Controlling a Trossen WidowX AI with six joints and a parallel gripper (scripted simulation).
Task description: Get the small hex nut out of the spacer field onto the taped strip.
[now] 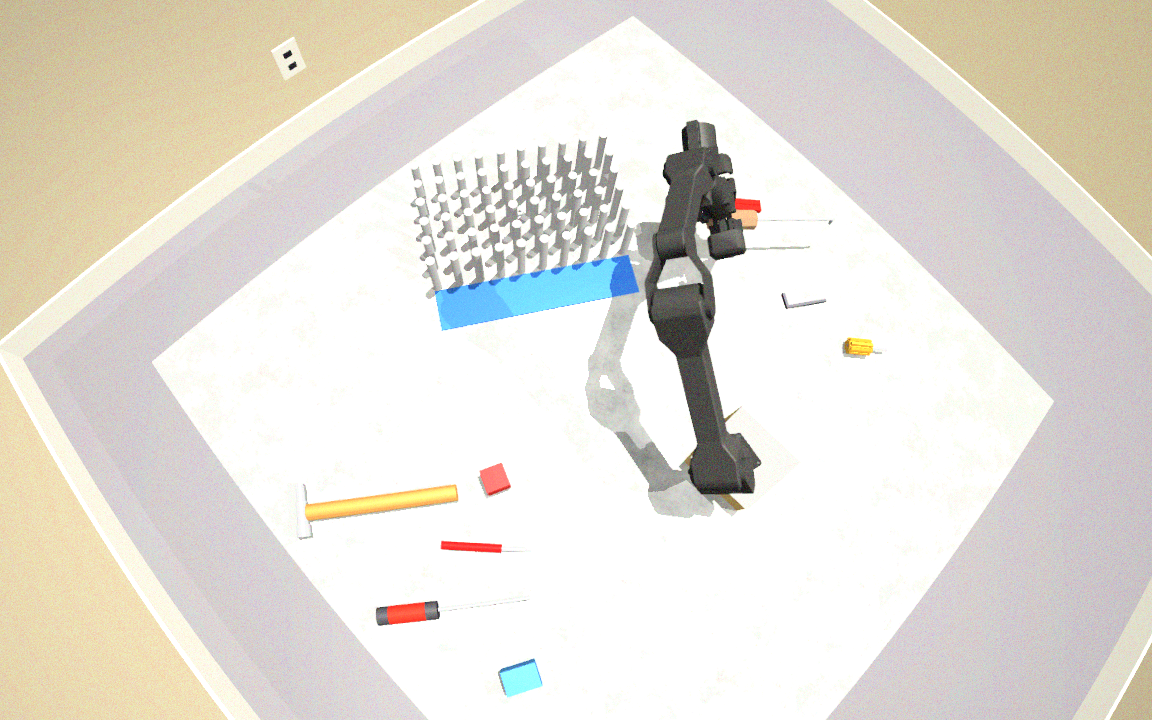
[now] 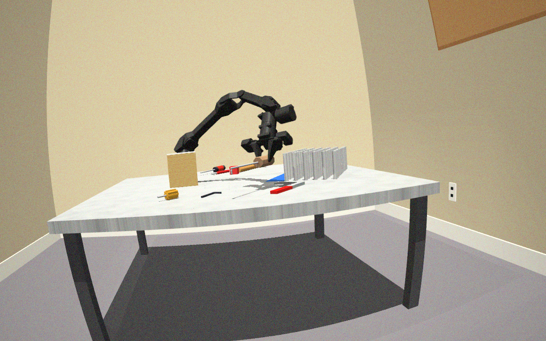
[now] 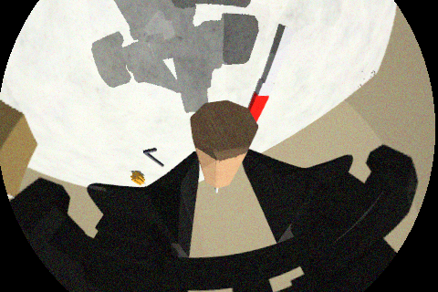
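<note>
- Gripper (image 1: 723, 217) (image 2: 265, 158) (image 3: 219, 153) closed on the wooden handle (image 1: 744, 220) (image 2: 262, 161) (image 3: 224, 132) of the hooked tool. Tool is off the tabletop (image 1: 383, 402) (image 2: 139, 203) (image 3: 68, 114), its shadow separate, near the upper-right edge in the top view.
- Spacers (image 1: 522, 255) (image 2: 313, 165) stand upright by the upper-left edge, toward the top corner; blue strip (image 1: 535, 291) (image 2: 277, 178) along their inner side, facing the table's middle.
- Hex nut: per the task, deep among the spacers. Can't pick it out with confidence in any view; no nut visible on the strip.
- Shaft (image 1: 790, 220) (image 2: 243, 165) reaches toward the upper-right edge, small bent tip (image 1: 830, 221) (image 2: 231, 170) at its far end, pointing away from the field.
- Handling, my judgement: light, stiff tool; faceted wood should grip well. Hold belongs on the thick handle, shaft left free for reach. Long overhang could twist the grip if the tip snags.
- Nut likely small, hard, slidey; hook its far side or bore, drag low and slowly.
- Next, probably: carry clear of the red-handled tool (image 1: 748, 205) (image 2: 281, 190) (image 3: 259, 107), swing tip toward the field. Risk: shaft brushing spacers, likely easy to tip.
</note>
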